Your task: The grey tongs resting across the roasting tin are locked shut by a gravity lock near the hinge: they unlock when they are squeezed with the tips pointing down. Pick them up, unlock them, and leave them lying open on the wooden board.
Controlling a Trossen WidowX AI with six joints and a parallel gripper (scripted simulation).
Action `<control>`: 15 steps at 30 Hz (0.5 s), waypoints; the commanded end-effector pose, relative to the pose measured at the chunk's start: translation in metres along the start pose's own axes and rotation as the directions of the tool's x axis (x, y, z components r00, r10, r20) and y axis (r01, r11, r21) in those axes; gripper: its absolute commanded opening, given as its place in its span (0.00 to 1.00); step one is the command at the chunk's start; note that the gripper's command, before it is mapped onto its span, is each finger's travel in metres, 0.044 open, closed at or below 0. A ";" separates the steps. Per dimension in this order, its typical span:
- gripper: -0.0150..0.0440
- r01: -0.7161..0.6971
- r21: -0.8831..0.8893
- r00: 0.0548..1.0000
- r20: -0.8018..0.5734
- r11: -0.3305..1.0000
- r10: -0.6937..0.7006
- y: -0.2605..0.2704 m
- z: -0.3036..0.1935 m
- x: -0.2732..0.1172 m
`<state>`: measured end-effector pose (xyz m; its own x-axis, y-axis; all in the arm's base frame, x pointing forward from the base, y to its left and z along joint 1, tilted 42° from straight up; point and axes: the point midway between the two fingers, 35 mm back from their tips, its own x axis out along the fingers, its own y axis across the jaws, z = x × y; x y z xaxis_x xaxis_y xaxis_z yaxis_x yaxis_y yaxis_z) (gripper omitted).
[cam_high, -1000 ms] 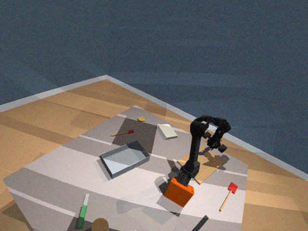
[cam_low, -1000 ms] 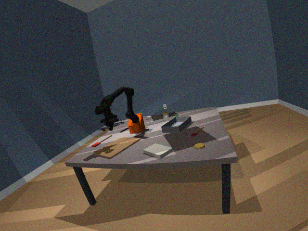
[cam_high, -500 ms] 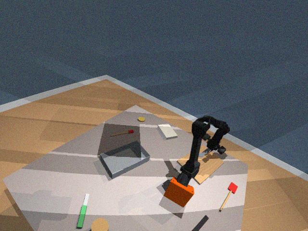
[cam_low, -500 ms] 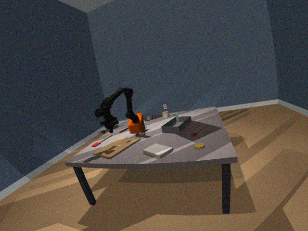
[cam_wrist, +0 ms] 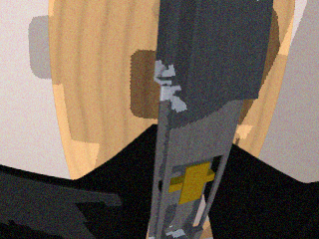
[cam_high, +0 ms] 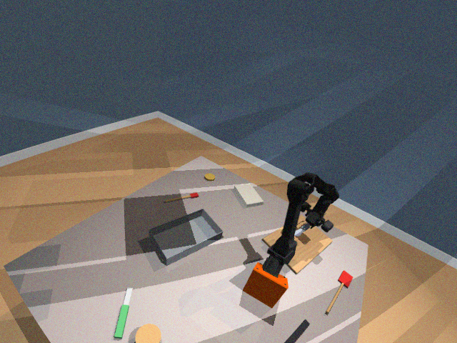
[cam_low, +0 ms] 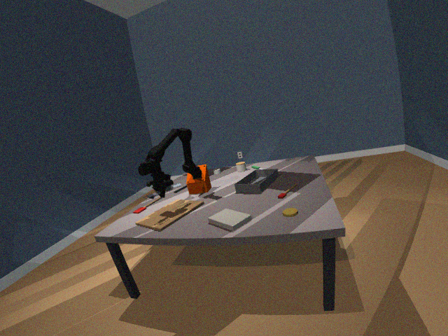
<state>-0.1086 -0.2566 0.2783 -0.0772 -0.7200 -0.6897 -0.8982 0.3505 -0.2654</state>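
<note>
Item: grey tongs (cam_high: 299, 231) (cam_low: 176, 185) (cam_wrist: 204, 131), qty. 1, held above wooden bd. (cam_high: 313, 248) (cam_low: 153, 221) (cam_wrist: 105, 95), clear of its surface. Gripper (cam_high: 307, 225) (cam_low: 162, 190) (cam_wrist: 178, 134): closed on tongs.

Markings: tiny dark dots on orange base (cam_high: 265, 290) (cam_low: 199, 186), too small to ID.

Edges/room: bd. lies flat nr. table (cam_high: 218, 274) (cam_low: 282, 232) (cam_wrist: 20, 119) edge; base close by on one side of bd.; pale block (cam_high: 248, 195) (cam_low: 229, 218) nr. bd., w/ tabletop between; red-headed spatula (cam_high: 345, 279) (cam_low: 139, 210) nr. bd., apart from it; roasting tin (cam_high: 188, 252) (cam_low: 248, 187) well apart from bd., beyond block's side.

Appearance: long, slim grey body, dk. broad section at one end, pale glints along edge; yellow cross-shaped pc. in slotted part, seen over bd. in wrist view. Lock state: can't tell. Tip dir. rel. to bd.: can't tell exactly.
</note>
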 end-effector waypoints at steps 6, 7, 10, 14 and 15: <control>0.00 -0.003 0.003 1.000 0.017 1.000 0.003 0.001 0.001 0.017; 0.00 -0.003 0.003 1.000 0.018 1.000 0.003 0.001 0.001 0.018; 0.00 -0.004 0.002 1.000 0.021 1.000 0.004 0.001 0.001 0.023; 0.00 -0.004 0.000 1.000 0.026 1.000 0.004 0.001 0.002 0.030; 0.00 -0.005 0.000 1.000 0.027 1.000 0.005 0.001 0.002 0.031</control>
<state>-0.1103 -0.2739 0.2609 -0.0712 -0.7086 -0.7020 -0.9002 0.3488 -0.2606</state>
